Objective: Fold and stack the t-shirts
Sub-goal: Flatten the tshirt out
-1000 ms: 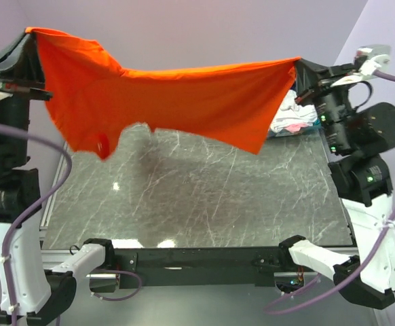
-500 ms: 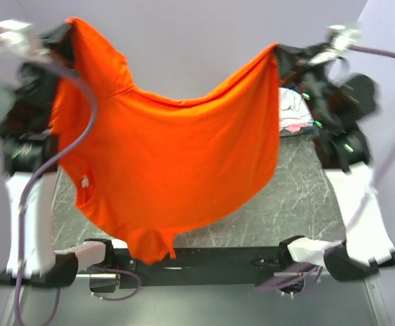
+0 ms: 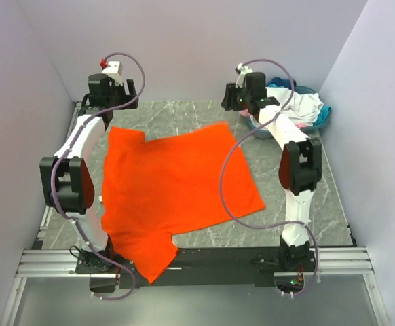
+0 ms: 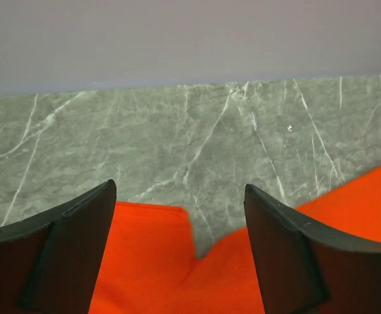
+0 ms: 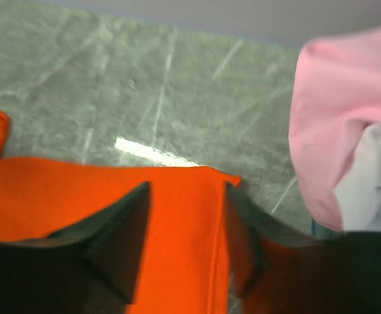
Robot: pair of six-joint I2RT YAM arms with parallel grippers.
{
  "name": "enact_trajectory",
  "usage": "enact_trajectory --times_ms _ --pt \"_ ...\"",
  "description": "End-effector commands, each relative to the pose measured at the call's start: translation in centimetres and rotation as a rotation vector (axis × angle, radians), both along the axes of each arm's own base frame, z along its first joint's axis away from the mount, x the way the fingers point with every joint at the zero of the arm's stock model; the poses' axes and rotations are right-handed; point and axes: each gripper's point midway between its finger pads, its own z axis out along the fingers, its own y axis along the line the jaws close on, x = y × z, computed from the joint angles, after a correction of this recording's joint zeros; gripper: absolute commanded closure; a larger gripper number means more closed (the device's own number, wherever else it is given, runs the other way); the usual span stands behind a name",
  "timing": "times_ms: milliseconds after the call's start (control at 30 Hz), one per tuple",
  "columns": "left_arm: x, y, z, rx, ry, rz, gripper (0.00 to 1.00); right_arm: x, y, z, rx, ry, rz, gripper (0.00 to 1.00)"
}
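The bright orange fabric t-shirt (image 3: 177, 190), lately held aloft, is laid flat on the marble table (image 3: 184, 112), ready for folding; left hand (image 4: 179, 190) and right hand (image 5: 187, 186) are opened, empty.

The left arm (image 3: 82, 139) and right arm (image 3: 279, 129) are showing white links with black joints, each trailing a looping purple cable (image 3: 220, 193). The left gripper (image 4: 179, 190) is showing black, wedge-shaped fingers (image 4: 59, 255).
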Motion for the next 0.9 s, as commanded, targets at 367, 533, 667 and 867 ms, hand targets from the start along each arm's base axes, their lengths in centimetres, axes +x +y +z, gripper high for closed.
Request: enact_trajectory --times_ms 367,533,667,867 --pt "-8.8 1.5 -1.5 -0.208 0.245 0.260 0.12 -6.1 2.6 4.3 0.022 -0.028 0.064 0.28" --pt "-13.6 2.5 -5.6 -0.318 0.335 0.382 0.10 -9.1 6.1 2.1 0.052 0.070 0.122 0.28" --pt "-16.4 4.2 -9.9 -0.352 0.426 0.489 0.09 -11.5 8.9 -0.5 0.097 0.152 0.184 0.28" --pt "-17.3 5.0 -13.2 -0.345 0.492 0.530 0.09 -14.4 11.2 -4.6 0.123 0.259 0.230 0.28"
